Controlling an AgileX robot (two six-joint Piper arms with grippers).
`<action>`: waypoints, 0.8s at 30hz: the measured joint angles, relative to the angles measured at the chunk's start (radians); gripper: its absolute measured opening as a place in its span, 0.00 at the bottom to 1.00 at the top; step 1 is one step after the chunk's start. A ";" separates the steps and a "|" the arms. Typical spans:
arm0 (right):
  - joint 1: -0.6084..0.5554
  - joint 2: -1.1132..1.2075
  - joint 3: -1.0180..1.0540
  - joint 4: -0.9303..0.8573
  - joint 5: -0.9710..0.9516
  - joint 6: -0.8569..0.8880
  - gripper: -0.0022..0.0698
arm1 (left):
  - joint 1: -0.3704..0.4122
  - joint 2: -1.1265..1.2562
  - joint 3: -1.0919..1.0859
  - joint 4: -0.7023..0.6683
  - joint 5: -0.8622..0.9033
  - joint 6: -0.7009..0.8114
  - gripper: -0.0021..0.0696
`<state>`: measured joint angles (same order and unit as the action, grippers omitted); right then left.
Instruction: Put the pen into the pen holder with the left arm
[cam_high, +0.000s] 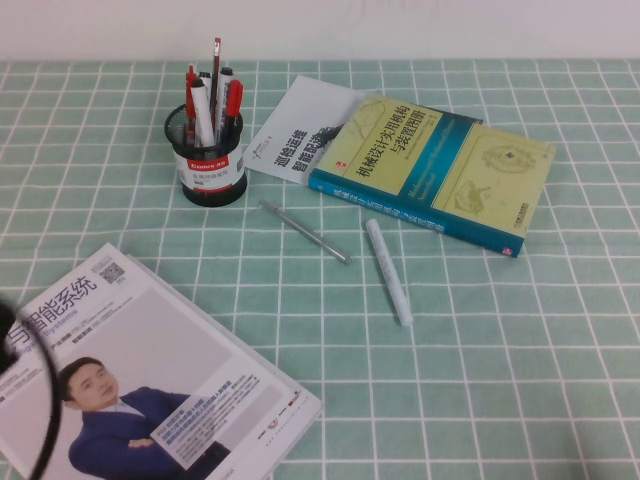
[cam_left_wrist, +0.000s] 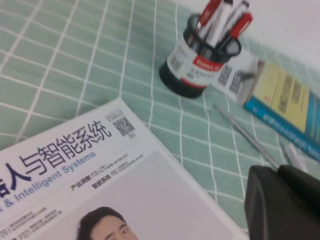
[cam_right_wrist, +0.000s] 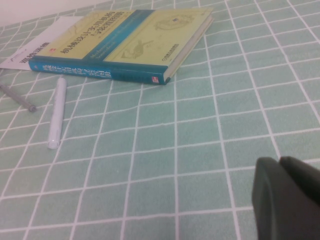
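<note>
The slim grey pen lies flat on the green checked cloth, to the right of and nearer than the pen holder, a black mesh cup with a white and red band holding several red and white pens. The left wrist view shows the pen and the holder. My left gripper is shut and empty, well above the magazine's edge, short of the pen. My right gripper is shut and empty over bare cloth, far from the pen's tip. Neither gripper shows in the high view.
A thicker white marker lies just right of the pen. A yellow and blue book rests on a white booklet behind them. A magazine covers the near left. A black cable loops over it.
</note>
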<state>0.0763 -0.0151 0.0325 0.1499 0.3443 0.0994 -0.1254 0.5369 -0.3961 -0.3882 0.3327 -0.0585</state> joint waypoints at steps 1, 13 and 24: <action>0.000 0.000 0.000 0.000 0.000 0.000 0.00 | 0.000 0.056 -0.035 0.000 0.020 0.005 0.03; 0.000 0.000 0.000 0.000 0.000 0.000 0.00 | -0.144 0.684 -0.489 -0.125 0.165 0.258 0.03; 0.000 0.000 0.000 0.000 0.000 0.000 0.00 | -0.369 1.248 -0.962 -0.122 0.288 0.238 0.03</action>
<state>0.0763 -0.0151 0.0325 0.1499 0.3443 0.0994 -0.4944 1.7849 -1.3581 -0.5104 0.6208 0.1799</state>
